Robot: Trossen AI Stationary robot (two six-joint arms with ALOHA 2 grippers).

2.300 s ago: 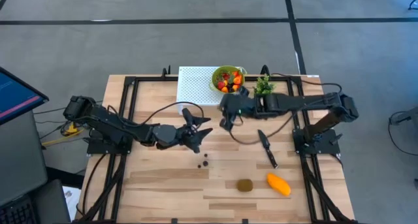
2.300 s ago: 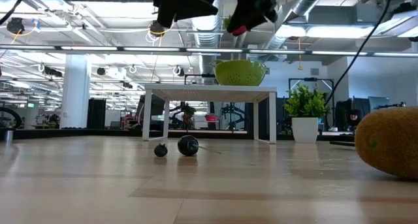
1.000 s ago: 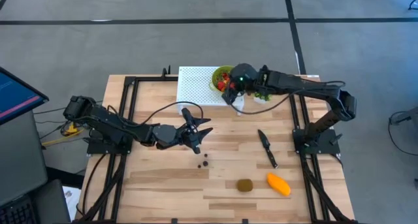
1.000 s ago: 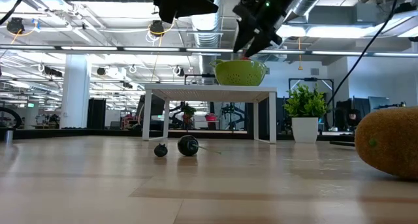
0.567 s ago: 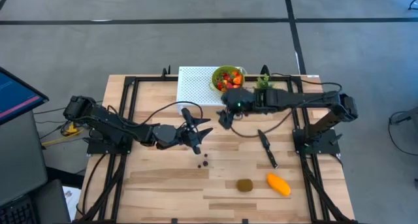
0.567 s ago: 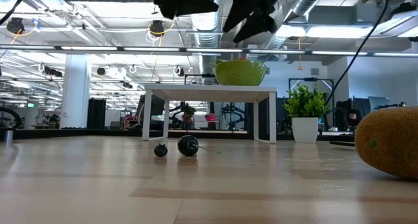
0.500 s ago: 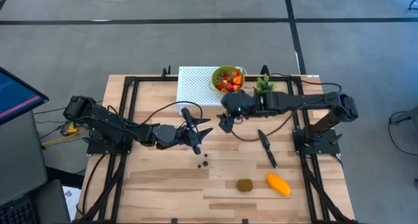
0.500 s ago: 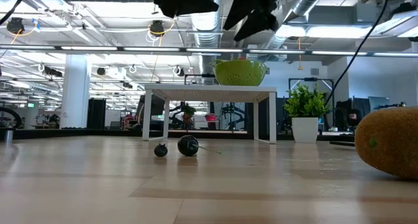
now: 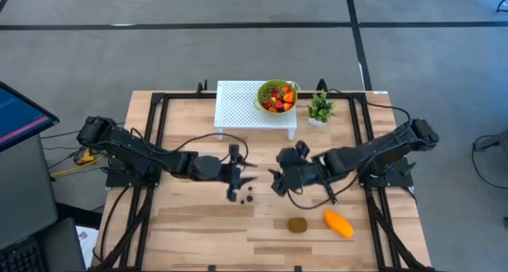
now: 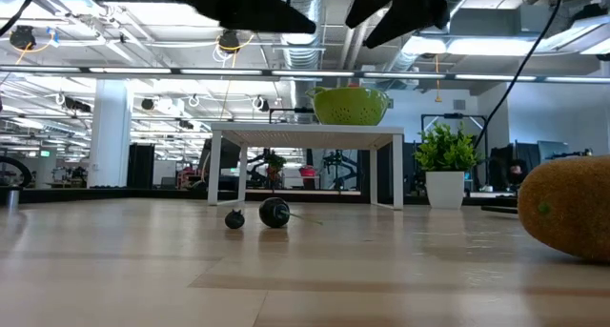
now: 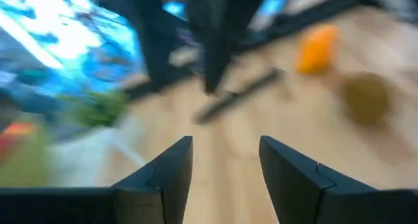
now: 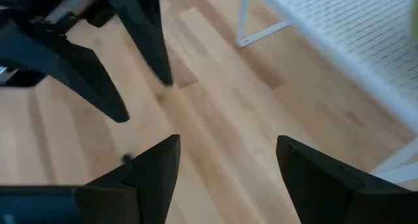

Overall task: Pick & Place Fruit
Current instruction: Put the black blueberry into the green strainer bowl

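Three small dark berries (image 9: 248, 197) lie loose on the bare wood near table centre, touching nothing; the low view shows two of them (image 10: 274, 213) side by side in front of the white stand. I read them as my next targets. The rest of the small fruit sits piled in the green colander (image 9: 276, 97) on the white perforated stand (image 9: 238, 105) at the back of the table, so that looks like the drop point. The kiwi (image 9: 298, 224) and the mango (image 9: 339, 223) wait near the front edge, just beside each other and apart from the berries.

My left gripper (image 9: 236, 181) hangs just beside the berries, fingers partly spread and empty; its wrist view shows two dark fingers (image 11: 160, 178) with bare wood between them. My right gripper (image 9: 279, 181) hovers on the other side of the berries, jaws wide, nothing in them; bare wood shows between its fingers (image 12: 147, 168). Both arms flank the same spot and face each other, probably because the berries are the nearest loose pieces.

Around them: the black knife (image 9: 327, 194) lies under the right arm's forearm, between that arm and the mango. The potted plant (image 9: 321, 107) stands at the stand's right end. Main risk, as I judge it: the two grippers are near each other, and tiny round berries may roll if nudged.
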